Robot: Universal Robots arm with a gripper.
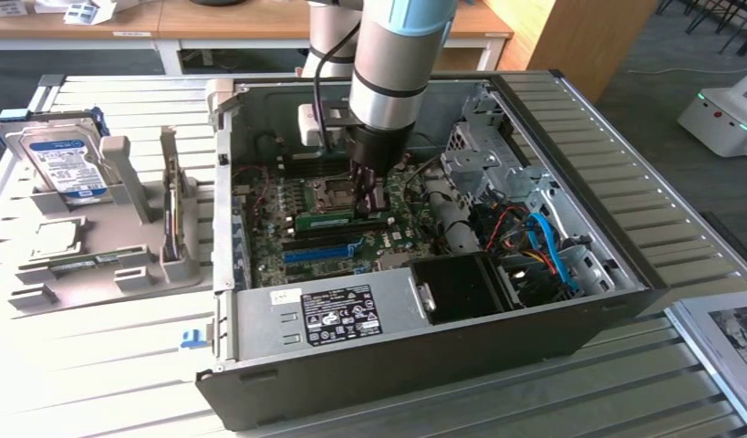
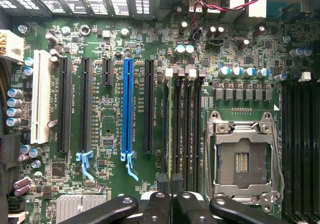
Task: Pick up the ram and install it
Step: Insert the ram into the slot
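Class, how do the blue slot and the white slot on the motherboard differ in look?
The blue slot is narrow; the white slot is wider. The blue slot ends in a light-blue latch; the white slot has none. The blue slot lies between black slots; the white slot is outermost in the row. Both are empty and parallel.

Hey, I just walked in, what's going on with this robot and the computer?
A robot arm is reaching into an open PC case. Its gripper is closed on the ram, holding it on edge low over the memory slots beside the empty CPU socket. Whether the stick is seated can't be told. A hard drive sits in a stand outside the case.
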